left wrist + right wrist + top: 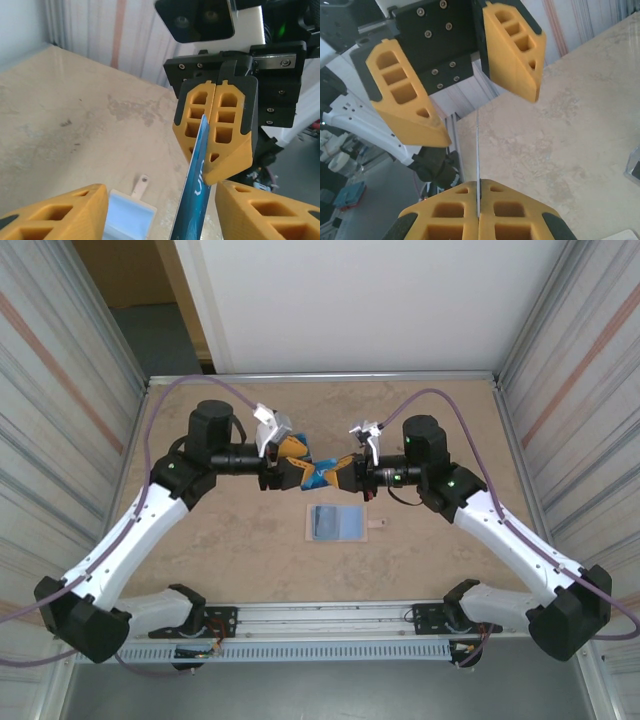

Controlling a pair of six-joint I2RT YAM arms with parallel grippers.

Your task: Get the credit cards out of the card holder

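While right hand (341,474) pinches card (196,200), left hand (299,473) gapes.

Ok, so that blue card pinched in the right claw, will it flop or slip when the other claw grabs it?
Probably stiff: the card stands straight out from the shut right claw without sagging. Seen edge-on it is very thin, so likely light, and its smooth face may slip if the open left claw pinches only a corner.
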